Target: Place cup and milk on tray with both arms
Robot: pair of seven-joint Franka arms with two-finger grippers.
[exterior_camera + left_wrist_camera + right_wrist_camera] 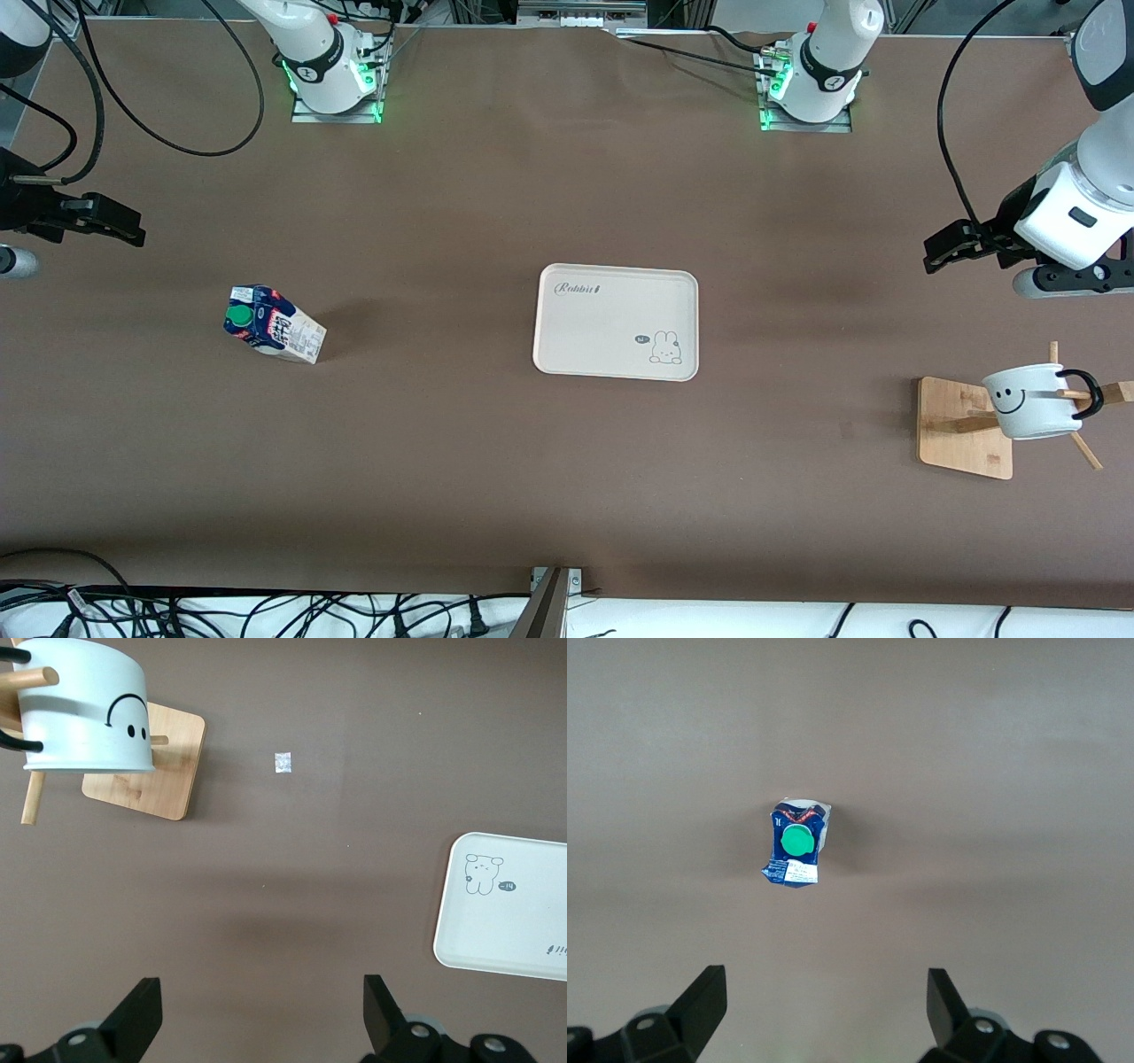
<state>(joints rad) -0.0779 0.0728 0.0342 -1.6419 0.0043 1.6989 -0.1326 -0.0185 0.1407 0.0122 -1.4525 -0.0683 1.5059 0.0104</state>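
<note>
The milk [273,335] stands on the table toward the right arm's end; the right wrist view shows its blue top and green cap [796,844]. The cream tray [602,328] lies bare mid-table and also shows in the left wrist view [509,912]. The white smiley cup [1032,401] hangs tilted on a wooden rack peg at the left arm's end, and shows in the left wrist view [84,713]. My left gripper [943,248] [263,992] is open and empty over bare table, apart from the cup. My right gripper [128,230] [824,988] is open and empty over bare table, apart from the milk.
The wooden rack base [961,425] [151,771] with slanted pegs holds the cup, nearer to the front camera than the tray. A small pale scrap [283,763] lies on the brown table beside the rack. Cables run along the table's edges.
</note>
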